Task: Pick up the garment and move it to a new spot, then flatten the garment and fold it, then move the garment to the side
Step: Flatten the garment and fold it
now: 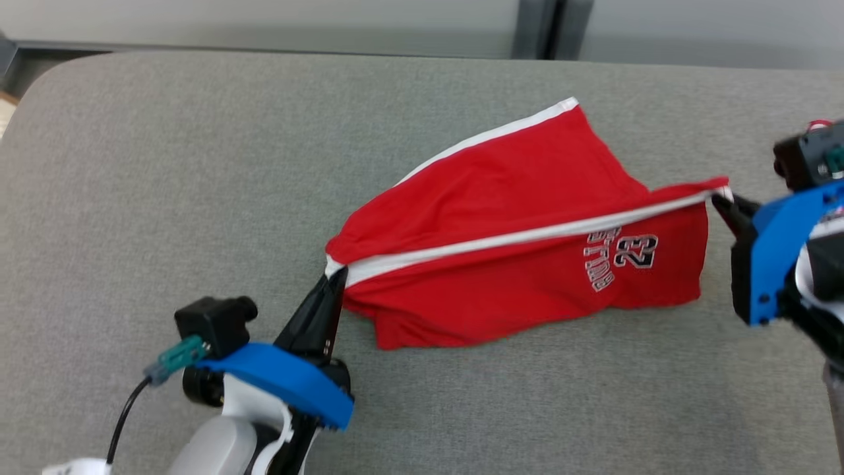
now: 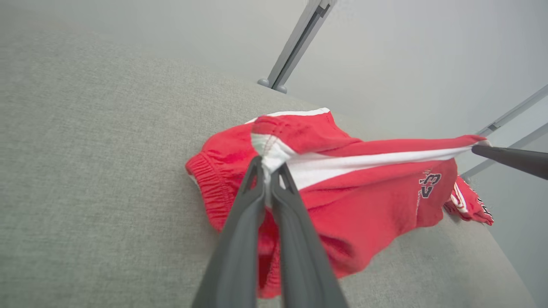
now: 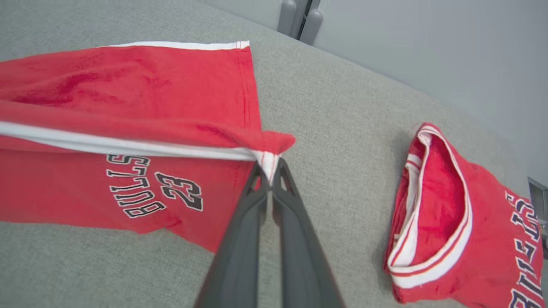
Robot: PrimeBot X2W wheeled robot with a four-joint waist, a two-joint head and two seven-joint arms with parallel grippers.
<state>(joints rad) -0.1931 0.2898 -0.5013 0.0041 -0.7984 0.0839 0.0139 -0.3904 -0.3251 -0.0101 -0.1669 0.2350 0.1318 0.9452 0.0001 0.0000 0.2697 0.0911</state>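
Item: red shorts (image 1: 527, 218), white side stripe, "23" print. Location: middle of the grey padded top (image 1: 198, 165), partly raised, lower cloth sagging onto it. Left gripper (image 1: 333, 280) is pinched on the waistband end and right gripper (image 1: 721, 201) on the leg hem, with the stripe taut between them. Long axis: across the head view, waistband to the robot's left, hem to its right and slightly farther away. Progress, as judged: grasp made; flattening done, folding under way; side placement outstanding. A second red garment (image 3: 449, 222) lies apart.
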